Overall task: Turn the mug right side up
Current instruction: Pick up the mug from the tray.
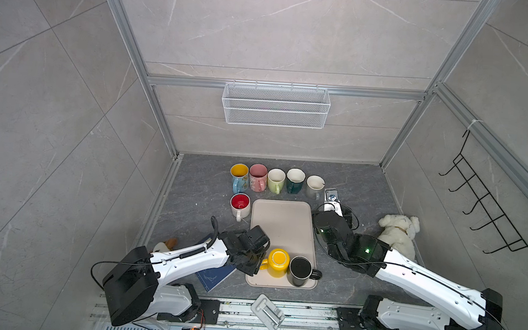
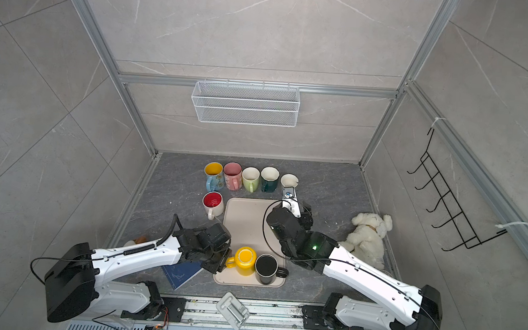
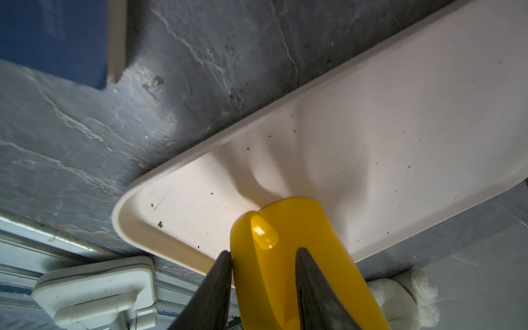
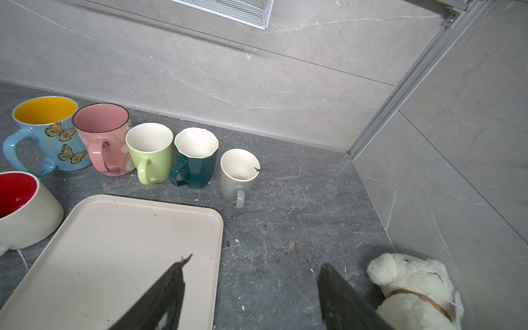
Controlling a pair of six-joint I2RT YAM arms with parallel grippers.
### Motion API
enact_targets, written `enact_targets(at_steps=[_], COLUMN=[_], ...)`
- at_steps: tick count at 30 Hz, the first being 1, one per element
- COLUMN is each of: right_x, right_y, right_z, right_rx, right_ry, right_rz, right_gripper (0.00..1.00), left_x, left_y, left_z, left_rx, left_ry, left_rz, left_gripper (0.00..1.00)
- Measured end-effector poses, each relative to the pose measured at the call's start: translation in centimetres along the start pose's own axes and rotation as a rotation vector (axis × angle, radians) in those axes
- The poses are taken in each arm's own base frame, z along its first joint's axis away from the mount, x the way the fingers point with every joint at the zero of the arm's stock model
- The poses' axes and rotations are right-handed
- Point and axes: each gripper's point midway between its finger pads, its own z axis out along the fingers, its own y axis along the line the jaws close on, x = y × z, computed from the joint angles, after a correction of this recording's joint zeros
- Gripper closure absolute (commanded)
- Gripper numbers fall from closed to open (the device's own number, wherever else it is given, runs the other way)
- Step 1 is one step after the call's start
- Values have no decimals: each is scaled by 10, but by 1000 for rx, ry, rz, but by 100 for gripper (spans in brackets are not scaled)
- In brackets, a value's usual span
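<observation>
The yellow mug sat on the tray beside a black mug — the left gripper had its handle between both open fingers, not yet pinched. The right gripper had its fingers spread wide, holding nothing.

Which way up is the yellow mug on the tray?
Upside down: in a top view the yellow mug shows a flat, pale-ringed base on top, no hollow.

The yellow mug stands upside down at the near left corner of the tray, its pale-ringed base facing up. A black mug is just beside it on the right. Its handle points left, between the left gripper's open fingers.
</observation>
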Motion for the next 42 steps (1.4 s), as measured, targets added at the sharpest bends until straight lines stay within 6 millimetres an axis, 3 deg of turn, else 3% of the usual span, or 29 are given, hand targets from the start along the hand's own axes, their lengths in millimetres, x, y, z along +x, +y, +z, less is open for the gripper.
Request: enact_targets(at_steps=[11,33,42], right_x=[2,11,13], right_y=[1,1,0], right_z=[2,5,6], right_rx=[3,7,9], right_ry=[6,23,24], right_rz=[3,-1,3], right_gripper=[24,24,24], left_x=[0,17,23], left_y=[-1,-22,-30], left_z=[1,-2,2], left_rx=[-1,6,32], left_ry=[-3,31,57], left_rz=[-1,2,0], left_gripper=[60,60,89])
